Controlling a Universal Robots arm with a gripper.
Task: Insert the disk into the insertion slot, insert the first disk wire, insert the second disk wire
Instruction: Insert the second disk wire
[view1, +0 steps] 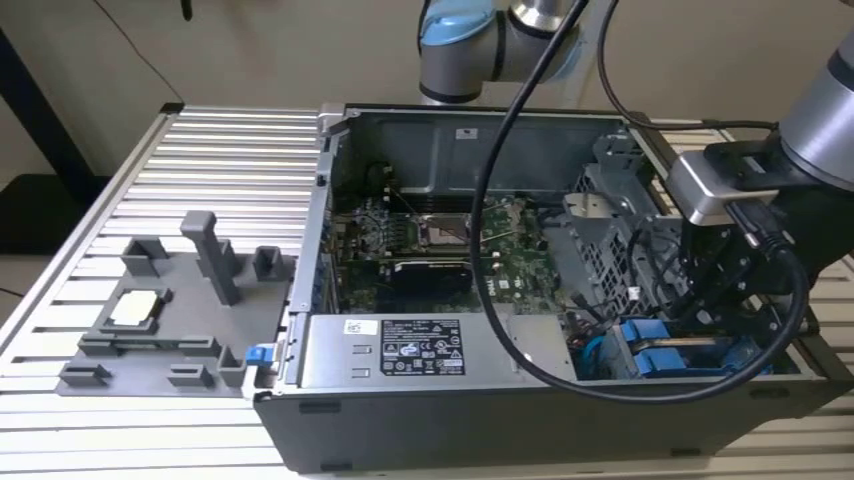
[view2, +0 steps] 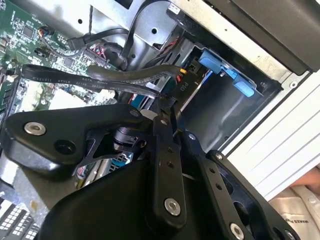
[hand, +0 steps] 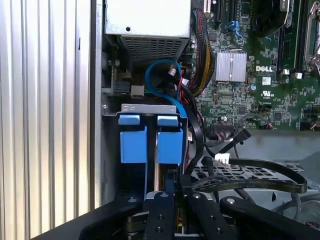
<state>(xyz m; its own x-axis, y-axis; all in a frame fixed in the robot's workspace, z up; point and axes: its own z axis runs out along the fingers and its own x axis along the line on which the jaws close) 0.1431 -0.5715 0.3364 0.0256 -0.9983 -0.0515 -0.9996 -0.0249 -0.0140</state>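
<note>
A robot arm reaches into an open computer case (view1: 400, 400) standing on a ribbed metal bench (view1: 227, 150), near the bench's front edge as seen in the exterior view. The end effector (hand: 172, 187) hangs inside the case at the corner on the exterior view's right, directly above the insertion slot (view1: 667, 355), whose blue plastic tabs (hand: 150, 137) stand side by side. A thin edge of the disk (hand: 157, 175) appears to show between the blue carriers in the first wrist view, seated in the bay just beneath the black fingers (hand: 160, 210). The fingers are drawn close together at their tips, though whether they grip anything cannot be told. In the second wrist view a flat black cable (view2: 100, 77) runs across the linkage toward the bay. A blue wire (hand: 160, 85) loops beside the power supply (view1: 400, 345). A grey fixture (view1: 160, 320) sits at the exterior view's left on the bench.
</note>
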